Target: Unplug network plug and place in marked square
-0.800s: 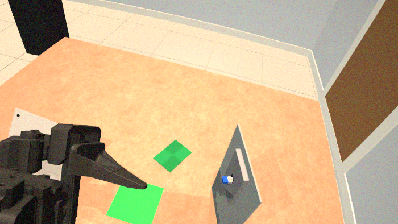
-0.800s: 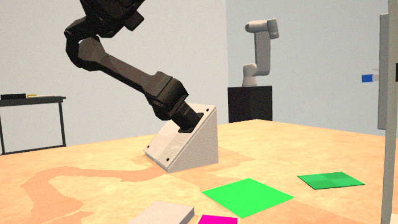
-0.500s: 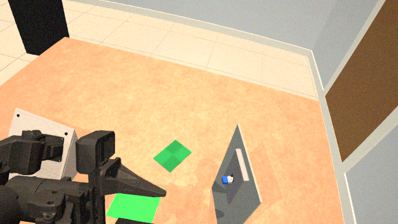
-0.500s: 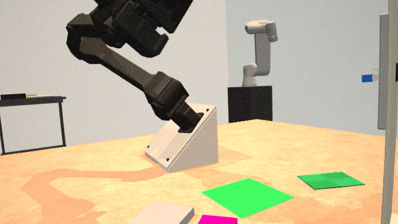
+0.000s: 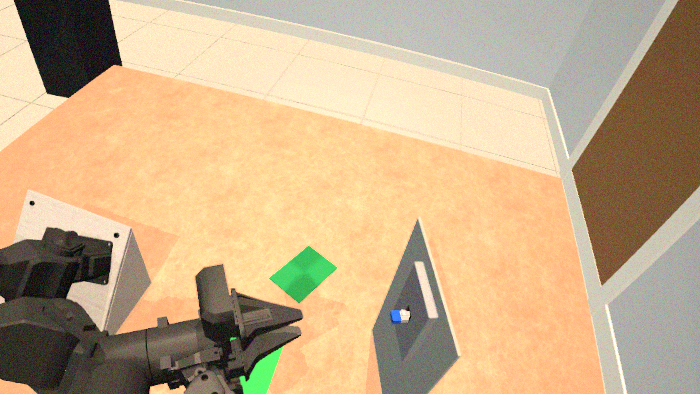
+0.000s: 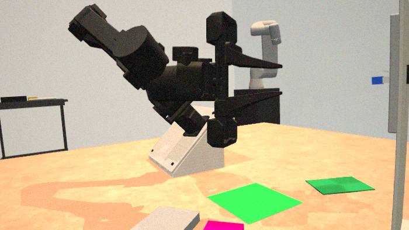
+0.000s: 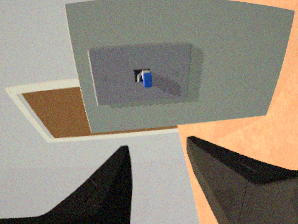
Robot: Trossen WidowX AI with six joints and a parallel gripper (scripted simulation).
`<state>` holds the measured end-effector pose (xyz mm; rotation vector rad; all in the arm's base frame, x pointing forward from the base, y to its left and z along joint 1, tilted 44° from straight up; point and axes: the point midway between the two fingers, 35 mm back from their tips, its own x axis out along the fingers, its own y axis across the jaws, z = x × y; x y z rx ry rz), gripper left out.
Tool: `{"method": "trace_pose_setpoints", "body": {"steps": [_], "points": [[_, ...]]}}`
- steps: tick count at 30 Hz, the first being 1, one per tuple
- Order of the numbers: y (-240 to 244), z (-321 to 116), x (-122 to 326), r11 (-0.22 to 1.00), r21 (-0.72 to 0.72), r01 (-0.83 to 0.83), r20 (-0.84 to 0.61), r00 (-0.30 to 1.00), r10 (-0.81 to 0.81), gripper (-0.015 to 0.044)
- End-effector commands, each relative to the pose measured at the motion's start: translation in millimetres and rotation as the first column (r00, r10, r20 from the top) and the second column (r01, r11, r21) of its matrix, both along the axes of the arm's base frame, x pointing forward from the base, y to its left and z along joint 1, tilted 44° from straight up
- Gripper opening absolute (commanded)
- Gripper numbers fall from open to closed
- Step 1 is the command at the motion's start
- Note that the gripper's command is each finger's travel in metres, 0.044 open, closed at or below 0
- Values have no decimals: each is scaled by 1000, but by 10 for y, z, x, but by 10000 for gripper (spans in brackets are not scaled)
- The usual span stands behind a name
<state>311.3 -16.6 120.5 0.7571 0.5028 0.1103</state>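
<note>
The plug (image 5: 395, 316) (image 6: 377, 80) (image 7: 147, 79) has a blue rear end and a whitish body and sits in the socket of the upright grey panel (image 5: 425, 370) (image 6: 401, 146) (image 7: 235, 60). A thin tab (image 6: 385, 71) shows faintly above it. My gripper (image 5: 301, 323) (image 6: 281, 79) (image 7: 158, 148) is partly open and empty, its fingers pointing toward the panel, well short of the plug. In the wrist view the plug is above the fingertips. A bright green square (image 5: 262, 372) (image 6: 254, 204) lies on the table, partly hidden by the gripper in the top view.
A darker green square (image 5: 303, 275) (image 6: 340, 185) lies nearer the panel. A pale grey block (image 6: 169, 219) and a magenta piece (image 6: 225, 226) are at the bottom edge of the exterior view. My arm stands on a pale wedge base (image 5: 125, 280) (image 6: 204, 157).
</note>
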Motion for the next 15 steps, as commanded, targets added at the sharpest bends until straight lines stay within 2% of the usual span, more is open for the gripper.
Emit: {"method": "trace_pose_setpoints", "body": {"steps": [1, 15], "points": [[4, -77, -39, 998, 60, 1, -27, 1000, 0, 156], [28, -133, 275, 998, 58, -1, -26, 1000, 2, 156]]}}
